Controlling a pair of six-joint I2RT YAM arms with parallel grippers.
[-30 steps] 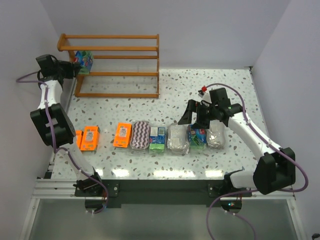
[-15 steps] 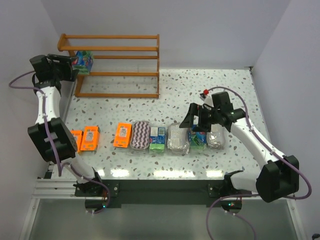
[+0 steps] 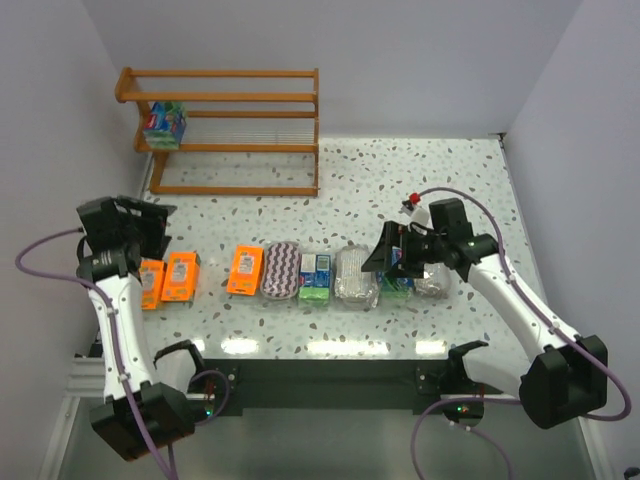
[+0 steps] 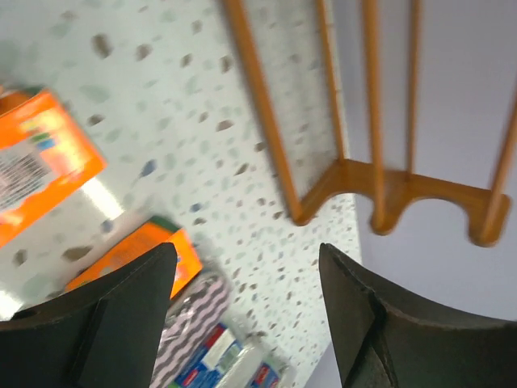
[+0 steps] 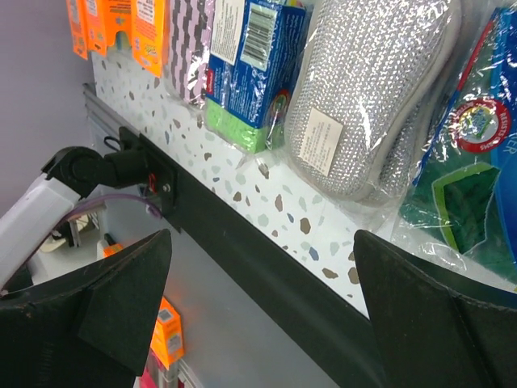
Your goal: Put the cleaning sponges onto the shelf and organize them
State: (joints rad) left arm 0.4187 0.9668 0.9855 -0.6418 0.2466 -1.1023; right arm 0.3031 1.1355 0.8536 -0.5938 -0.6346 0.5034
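Observation:
The wooden shelf [image 3: 240,146] stands at the far left; one blue-and-green sponge [image 3: 163,124] sits at the left end of its middle tier. The other sponges lie in a row near the front: three orange packs [image 3: 180,276], a purple zigzag pad [image 3: 281,270], a blue-green block [image 3: 316,277], a grey pad [image 3: 356,275], a second blue-green pack [image 3: 397,278] and a second grey pad [image 3: 432,278]. My left gripper [image 3: 152,225] is open and empty above the left orange packs [image 4: 40,170]. My right gripper [image 3: 385,252] is open and empty over the grey pad [image 5: 363,97] and blue-green pack [image 5: 472,162].
The table's black front rail [image 5: 266,267] runs in front of the right gripper. The side walls stand close on the left and right. The shelf's foot [image 4: 339,170] shows in the left wrist view beyond the speckled tabletop [image 3: 420,180].
My left arm has pulled back from the shelf, leaving the blue-green sponge there, and swung down to the orange packs. My right gripper has shifted slightly toward the front.

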